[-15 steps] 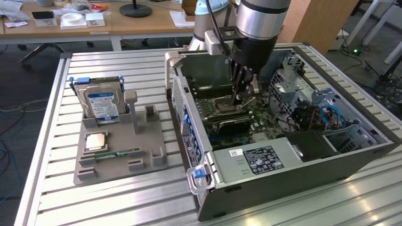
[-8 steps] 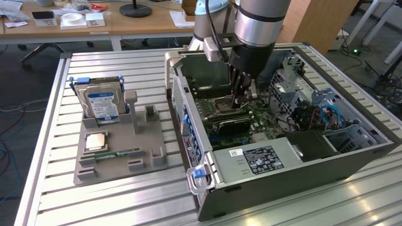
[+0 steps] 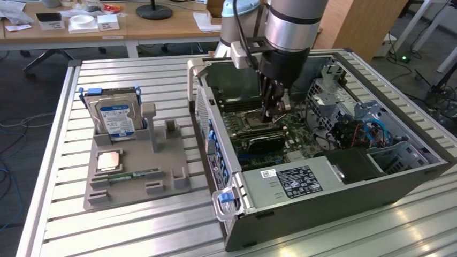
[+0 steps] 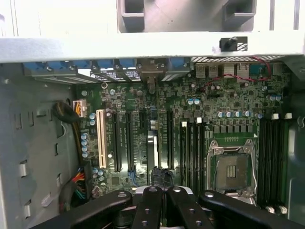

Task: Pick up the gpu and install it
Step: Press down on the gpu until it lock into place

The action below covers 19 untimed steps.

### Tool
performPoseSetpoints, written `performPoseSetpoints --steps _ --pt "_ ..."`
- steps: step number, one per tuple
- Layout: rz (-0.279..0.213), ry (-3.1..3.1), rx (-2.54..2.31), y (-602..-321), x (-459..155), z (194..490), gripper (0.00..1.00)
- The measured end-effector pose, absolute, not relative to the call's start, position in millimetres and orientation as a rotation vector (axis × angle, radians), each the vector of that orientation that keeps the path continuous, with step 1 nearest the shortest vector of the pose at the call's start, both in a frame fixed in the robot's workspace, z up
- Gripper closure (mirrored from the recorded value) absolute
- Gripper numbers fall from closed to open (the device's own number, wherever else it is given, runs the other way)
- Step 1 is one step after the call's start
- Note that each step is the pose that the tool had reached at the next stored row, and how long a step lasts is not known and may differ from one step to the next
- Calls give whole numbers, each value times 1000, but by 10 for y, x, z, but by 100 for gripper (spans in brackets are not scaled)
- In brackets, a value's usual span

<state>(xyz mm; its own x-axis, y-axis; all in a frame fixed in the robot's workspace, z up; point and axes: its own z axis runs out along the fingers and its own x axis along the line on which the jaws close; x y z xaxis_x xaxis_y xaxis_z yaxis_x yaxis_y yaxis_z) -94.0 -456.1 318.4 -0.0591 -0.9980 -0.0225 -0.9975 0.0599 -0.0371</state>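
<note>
Ribbed matt metal table [image 3: 143, 225], grey plastic holder [image 3: 136, 184], glossy black jaws.

The arm [image 3: 289, 27] drops straight down from above, wrist vertical, silver forearm giving way to the black wrist section. The gripper [image 3: 270, 110] points downward, its dark fingers [image 3: 266, 96] drawn tight together, jaws fully closed. In the wrist view the gripper [image 4: 162, 191] shows its black linkages folded in, the two fingers [image 4: 151, 202] pressed side by side.
</note>
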Motion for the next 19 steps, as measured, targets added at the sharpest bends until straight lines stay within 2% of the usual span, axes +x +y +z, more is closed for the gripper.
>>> performPoseSetpoints --steps 19 --pt "-18 2256 -2126 -4547 -941 2867 89"
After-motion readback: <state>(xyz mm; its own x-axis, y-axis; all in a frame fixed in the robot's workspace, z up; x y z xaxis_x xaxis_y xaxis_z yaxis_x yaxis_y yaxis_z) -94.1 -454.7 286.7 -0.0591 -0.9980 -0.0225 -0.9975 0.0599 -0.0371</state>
